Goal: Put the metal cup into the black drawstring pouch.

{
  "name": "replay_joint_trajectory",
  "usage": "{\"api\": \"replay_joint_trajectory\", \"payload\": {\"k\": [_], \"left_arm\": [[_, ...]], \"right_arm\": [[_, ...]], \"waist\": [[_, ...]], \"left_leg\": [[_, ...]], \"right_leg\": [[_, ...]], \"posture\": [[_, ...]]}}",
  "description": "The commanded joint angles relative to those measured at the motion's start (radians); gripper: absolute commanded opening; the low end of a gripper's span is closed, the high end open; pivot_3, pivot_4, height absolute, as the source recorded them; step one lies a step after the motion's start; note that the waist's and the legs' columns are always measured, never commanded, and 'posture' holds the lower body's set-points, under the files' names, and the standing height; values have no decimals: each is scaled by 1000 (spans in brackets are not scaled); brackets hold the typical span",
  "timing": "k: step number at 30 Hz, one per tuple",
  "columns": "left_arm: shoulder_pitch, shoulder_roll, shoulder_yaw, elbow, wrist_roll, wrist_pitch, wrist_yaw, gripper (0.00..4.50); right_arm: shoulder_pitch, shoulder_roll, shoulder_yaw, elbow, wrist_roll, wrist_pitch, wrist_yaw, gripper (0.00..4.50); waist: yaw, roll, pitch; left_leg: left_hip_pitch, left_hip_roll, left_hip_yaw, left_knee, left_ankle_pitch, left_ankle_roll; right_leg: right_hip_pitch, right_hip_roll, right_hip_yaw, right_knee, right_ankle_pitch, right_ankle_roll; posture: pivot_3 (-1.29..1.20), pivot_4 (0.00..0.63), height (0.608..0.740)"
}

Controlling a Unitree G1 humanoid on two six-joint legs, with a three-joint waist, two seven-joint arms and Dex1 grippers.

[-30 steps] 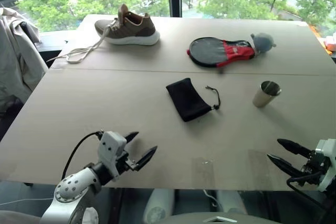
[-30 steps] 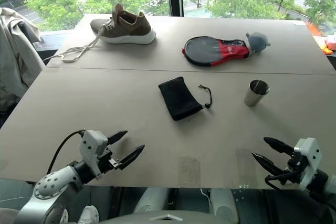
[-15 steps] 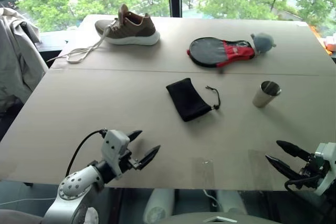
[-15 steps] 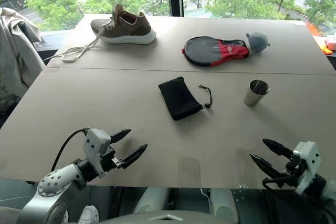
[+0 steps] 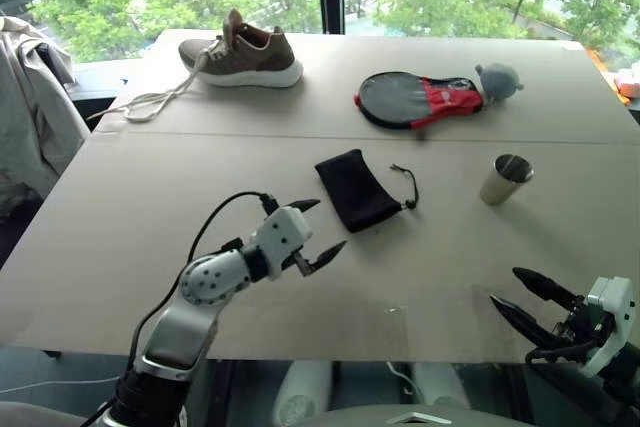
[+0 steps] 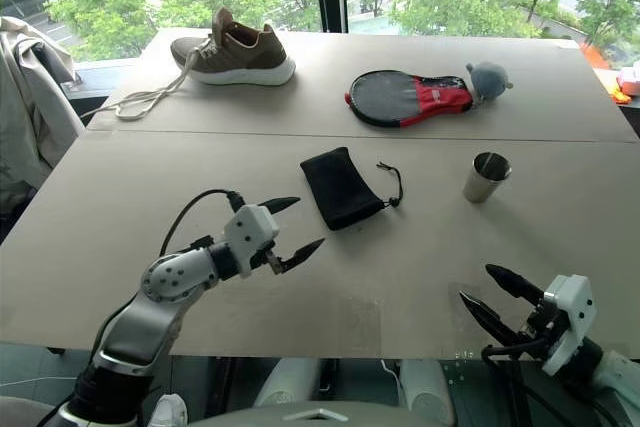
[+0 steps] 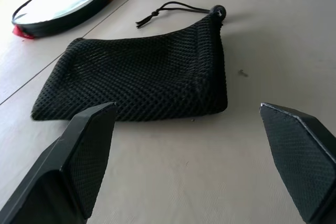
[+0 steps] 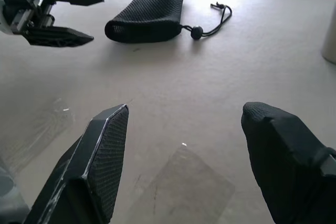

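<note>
I see the soft black mesh drawstring pouch [image 5: 355, 189] lying flat near the middle of the pale beige table [image 5: 150, 197], with its thin black cord and toggle [image 5: 408, 187] trailing toward 3 o'clock. The small shiny steel cup [image 5: 506, 179] stands upright, well apart from the pouch at its 3 o'clock side, and nothing touches it.

My left gripper [image 5: 315, 232] is over the table, just at 7 o'clock of the pouch, and it points toward the pouch. Its two black fingers are spread wide and hold nothing. In the left wrist view the pouch [image 7: 142, 77] lies close ahead between the two fingertips [image 7: 89, 129], but they are not touching it.

My right gripper [image 5: 525, 297] is at the near edge of the table, around 5 o'clock from the pouch and at 6 o'clock of the cup. Its fingers are also wide apart and empty.

At the far side, at 11 o'clock, there is a brown sneaker with white sole [image 5: 240, 50] and loose laces. At 1 o'clock lies a black-and-red paddle case [image 5: 418, 99], with a small grey soft ball [image 5: 497, 79] touching its end.
</note>
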Motion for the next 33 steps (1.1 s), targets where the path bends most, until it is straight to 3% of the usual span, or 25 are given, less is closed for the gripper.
{"api": "replay_joint_trajectory", "payload": {"k": [1, 7, 22, 25, 28, 29, 30, 31, 33], "left_arm": [[-25, -41, -18, 3, 48, 0, 64, 4500], [-64, -100, -36, 31, 83, 23, 113, 4500], [-39, -86, -18, 64, 222, 21, 224, 4500], [-40, -79, -16, 78, 244, 19, 235, 3301], [-41, -72, -19, 87, 265, 6, 244, 1817], [-41, -72, -18, 90, 269, 4, 249, 1447], [-43, -74, -15, 93, 270, 5, 253, 1447], [-44, -75, -13, 96, 270, 3, 255, 745], [-46, -75, -9, 100, 267, -2, 257, 11]], "right_arm": [[34, 15, 6, -63, 15, -14, -21, 3466], [50, 26, 25, -93, 18, -1, -57, 3466], [5, 6, 3, -91, 78, 27, -97, 3466], [-8, 3, 2, -94, 90, 35, -109, 3551], [-15, 3, 5, -95, 94, 38, -115, 3551], [-17, 4, 6, -96, 95, 39, -117, 3551], [-18, 4, 7, -96, 95, 39, -119, 3551], [-20, 4, 9, -97, 95, 38, -121, 3551], [-23, 6, 12, -99, 95, 38, -126, 3551]], "waist": [[0, 0, 0], [-1, 0, 0], [-2, 0, 0], [0, 0, 0], [1, 0, 0], [0, 0, 0], [0, 0, 0], [0, 0, 0], [1, 1, -1]], "left_leg": [[0, 0, 0, 0, 0, 0], [1, 1, 0, 1, 0, 0], [1, 1, 0, 1, 0, 0], [1, 1, 0, 1, 0, 0], [1, 1, -1, 1, 0, 0], [1, 1, 0, 1, 0, 0], [1, 1, 0, 1, 0, 0], [1, 1, 0, 1, 0, 0], [1, 1, 0, 1, 0, 0]], "right_leg": [[0, 0, 0, 0, 0, 0], [0, 1, 0, 1, 0, 0], [0, 1, 0, 1, 0, 0], [0, 1, 0, 2, 0, 0], [0, 1, 0, 2, 0, 0], [0, 1, 0, 2, 0, 0], [0, 1, 0, 2, 0, 0], [0, 1, 0, 2, 0, 0], [0, 1, 0, 2, 0, 0]], "posture": [[0, 150, 740], [0, 150, 740], [0, 150, 740], [0, 150, 740], [0, 150, 740], [0, 150, 740], [0, 150, 740], [0, 150, 740], [0, 150, 740]]}}
